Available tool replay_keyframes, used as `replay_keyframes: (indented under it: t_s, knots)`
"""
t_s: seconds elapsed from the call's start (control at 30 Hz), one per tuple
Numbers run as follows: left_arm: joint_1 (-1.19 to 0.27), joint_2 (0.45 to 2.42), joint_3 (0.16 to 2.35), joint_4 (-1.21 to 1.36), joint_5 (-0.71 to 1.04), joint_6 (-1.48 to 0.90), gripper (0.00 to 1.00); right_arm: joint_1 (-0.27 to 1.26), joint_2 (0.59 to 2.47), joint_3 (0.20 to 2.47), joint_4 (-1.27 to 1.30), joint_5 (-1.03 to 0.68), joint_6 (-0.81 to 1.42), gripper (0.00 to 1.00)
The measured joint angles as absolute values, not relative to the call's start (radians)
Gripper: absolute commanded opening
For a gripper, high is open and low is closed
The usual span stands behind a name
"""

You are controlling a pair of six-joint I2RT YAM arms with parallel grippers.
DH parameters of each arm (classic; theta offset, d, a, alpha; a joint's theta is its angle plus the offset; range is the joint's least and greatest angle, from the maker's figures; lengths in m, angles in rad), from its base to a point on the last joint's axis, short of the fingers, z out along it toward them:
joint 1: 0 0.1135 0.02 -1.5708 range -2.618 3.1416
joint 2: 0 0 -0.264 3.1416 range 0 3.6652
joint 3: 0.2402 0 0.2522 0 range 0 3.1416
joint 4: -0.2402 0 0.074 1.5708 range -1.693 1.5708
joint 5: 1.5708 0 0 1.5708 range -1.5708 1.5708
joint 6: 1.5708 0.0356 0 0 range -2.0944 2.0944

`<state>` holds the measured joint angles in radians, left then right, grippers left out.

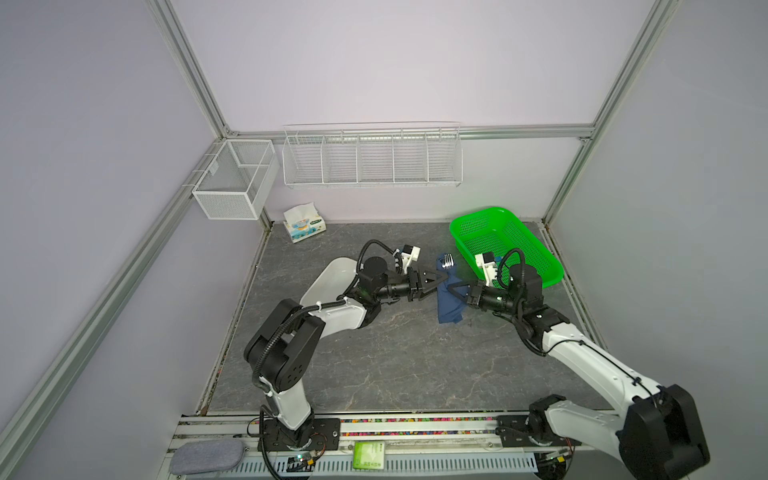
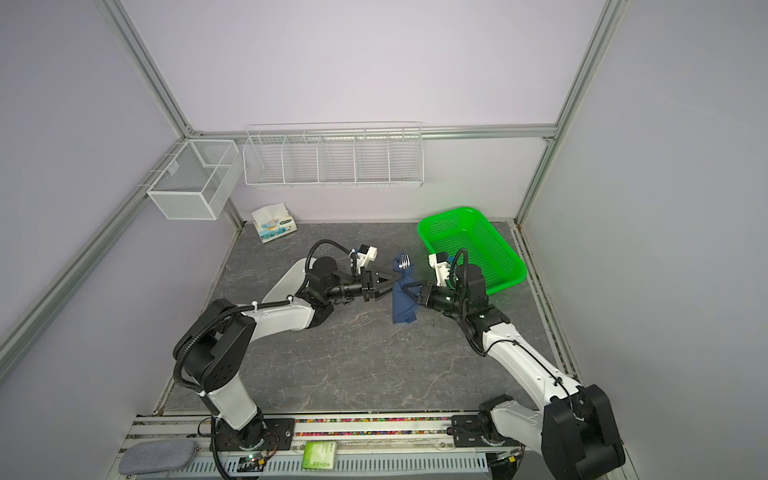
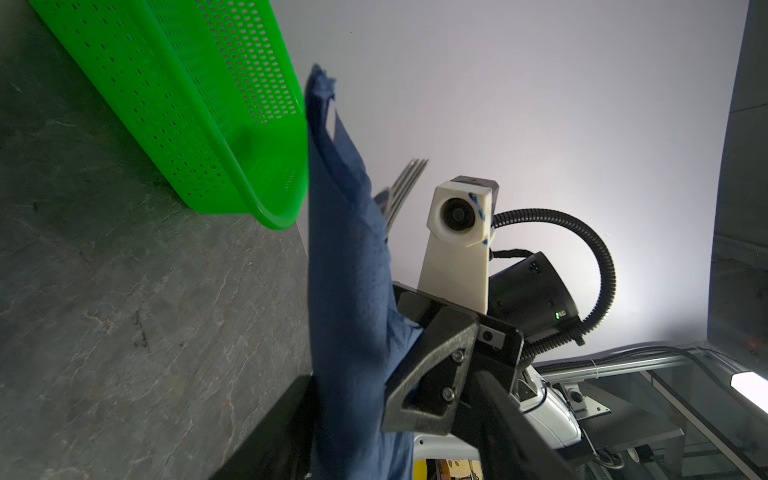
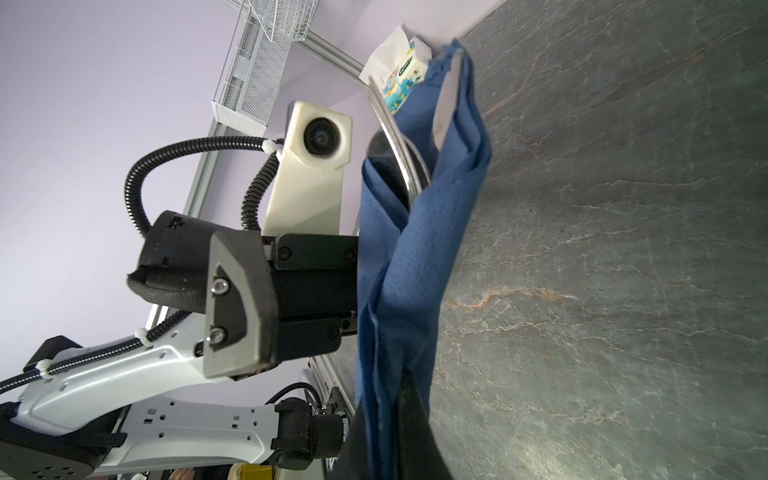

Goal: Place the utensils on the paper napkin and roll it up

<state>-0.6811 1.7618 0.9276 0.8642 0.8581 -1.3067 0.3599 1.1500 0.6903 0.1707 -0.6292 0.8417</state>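
A white mesh box [image 1: 224,203] on the left wall and a five-bay wire rack [image 1: 372,166] on the back wall show us only their own wire. Below them, a tissue pack [image 1: 304,224] offers one white sheet, and a white tray [image 1: 328,282] lies partly under the left arm.

At mid-table, the left pincer [image 1: 437,286] stands with its jaws apart astride the paper napkin [image 1: 448,301]. One finger [image 3: 278,432] rests against the napkin's side. The napkin is dark navy and dimpled, wound loosely into a creased bundle running near to far. Its near end lies on the grey stone-patterned table [image 1: 374,353]; we cannot tell whether the far end is lifted.

The utensils [image 1: 448,261] sit inside the bundle, with fork tines poking from the far end. From the other side, the right pincer [image 1: 454,289] is clamped tight on the bundle's middle. At far right, the green basket [image 1: 532,249] shows its perforated floor.
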Motion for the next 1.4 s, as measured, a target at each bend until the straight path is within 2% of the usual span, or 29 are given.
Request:
replay_keyframes:
  t_s: [0.8,1.23,1.4]
  knots:
    - [-0.710,1.773,0.951,0.961,0.892,-1.358,0.60,0.364,1.108,0.723,0.228,-0.683,0.890,0.09]
    - [-0.714,1.775,0.973,1.038,0.889,-1.407,0.51,0.375,1.116,0.737,0.252,-0.721,0.894,0.10]
    - [-0.714,1.775,0.975,1.050,0.886,-1.414,0.43,0.376,1.116,0.737,0.253,-0.727,0.894,0.09]
